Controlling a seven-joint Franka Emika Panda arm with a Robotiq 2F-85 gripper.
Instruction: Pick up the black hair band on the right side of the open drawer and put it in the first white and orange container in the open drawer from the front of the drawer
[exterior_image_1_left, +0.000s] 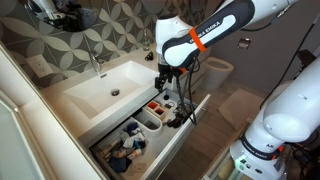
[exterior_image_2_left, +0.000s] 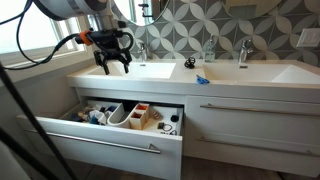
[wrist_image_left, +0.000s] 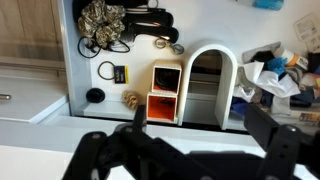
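Overhead, the robot arm's gripper (exterior_image_2_left: 113, 60) hangs above counter height at the front edge of a white sink (exterior_image_2_left: 150, 72), with its two dark fingers spread wide apart. They hold nothing and touch nothing. Below it, the open drawer (exterior_image_2_left: 100, 140) is pulled out from the vanity, its white front panel facing the room. The wrist view looks straight down into the drawer (wrist_image_left: 68, 60), with the gripper (wrist_image_left: 185, 145) a dark, blurred shape along the bottom edge. There the black hair band (wrist_image_left: 99, 71) lies flat as a thin ring on the white drawer floor. It sits up and to the left of the fingers, well clear of them and close to the drawer's side wall. Just to its right, but not touching it, stands the white and orange container (wrist_image_left: 163, 92), which has two square openings. A white arched tub (wrist_image_left: 210, 70) stands beside that, and a patterned scrunchie (wrist_image_left: 103, 25) lies farther up. In both exterior views the gripper (exterior_image_1_left: 165, 82), the drawer (exterior_image_1_left: 185, 135) and the orange of the container (exterior_image_1_left: 157, 104) (exterior_image_2_left: 140, 116) can be seen. The hair band is very small in both of them, so the wrist view shows it best.
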